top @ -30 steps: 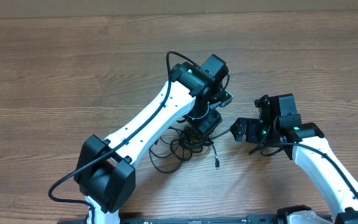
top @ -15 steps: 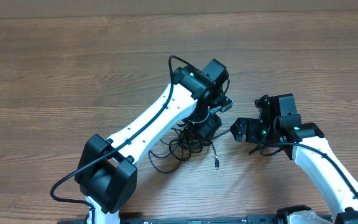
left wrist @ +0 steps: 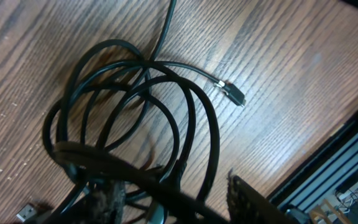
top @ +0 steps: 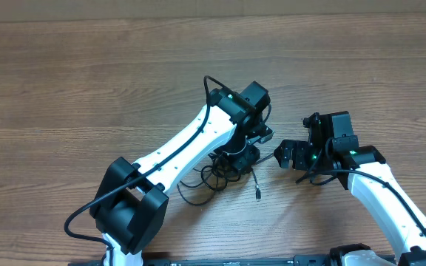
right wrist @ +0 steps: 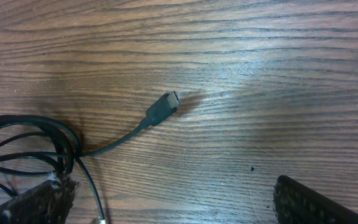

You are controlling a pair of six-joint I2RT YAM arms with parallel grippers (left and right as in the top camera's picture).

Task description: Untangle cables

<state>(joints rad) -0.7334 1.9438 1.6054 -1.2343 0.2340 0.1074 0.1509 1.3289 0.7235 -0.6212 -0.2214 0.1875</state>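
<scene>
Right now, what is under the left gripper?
The cables: a coil of black loops on the table, with plugs lying clear beside it. The left gripper hides the coil's near part, but no strand is pinched yet.

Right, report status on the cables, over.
Left gripper above the cables, jaws apart, no grip yet. Right gripper open, empty, beside the heap. Cables tangled; some plug ends free. No obstruction seen.

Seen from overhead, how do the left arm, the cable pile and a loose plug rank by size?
1. Left arm, largest, though it stands nearer the camera.
2. Cable pile, partly hidden under the arm.
3. Loose plug, smallest.
</scene>
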